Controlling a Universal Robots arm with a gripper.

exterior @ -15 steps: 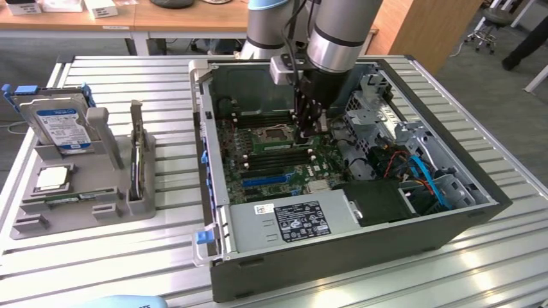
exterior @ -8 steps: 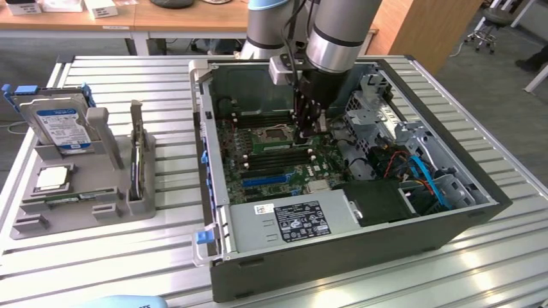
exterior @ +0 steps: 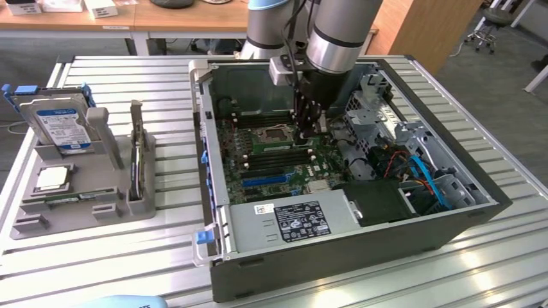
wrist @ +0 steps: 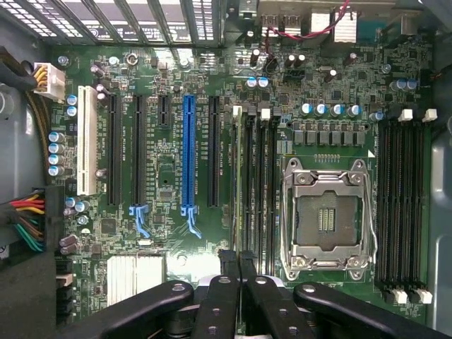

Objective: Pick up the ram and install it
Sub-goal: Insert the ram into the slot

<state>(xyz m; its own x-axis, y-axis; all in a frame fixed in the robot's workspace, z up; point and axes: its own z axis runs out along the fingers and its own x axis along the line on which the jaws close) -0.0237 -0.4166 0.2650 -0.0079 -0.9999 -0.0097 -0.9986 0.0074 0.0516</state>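
The gripper (wrist: 236, 263) stands low inside the open case (exterior: 342, 269), its black fingers (wrist: 226, 263) drawn narrow and pinched on the ram (wrist: 236, 183). The wrist view shows the ram edge-on as a long, thin, pale green strip running straight out from between the fingertips. Its broad faces are turned away, so chips and label cannot be made out. The strip lines up with the outermost slot of a bank of black memory slots (wrist: 263, 191), on the side away from the socket (wrist: 326, 219). Whether it is seated in that slot or held just over it, I cannot tell. The socket's metal frame sits just beside that bank, and a blue expansion slot (wrist: 188, 159) lies on the bank's other side. In the exterior view the gripper (exterior: 308, 131) is at three o'clock of the socket (exterior: 276, 135), close above the green board (exterior: 256, 163). At six o'clock of the gripper is the grey power supply (exterior: 291, 221) with its label. At nine o'clock of the case, well apart on the slatted table (exterior: 128, 256), is a grey holder (exterior: 86, 218). It carries an upright hard drive (exterior: 58, 125), a silver chip (exterior: 53, 178) and a second green stick (exterior: 81, 196) lying flat. Wooden desks (exterior: 171, 19) stand beyond the table at eleven o'clock.
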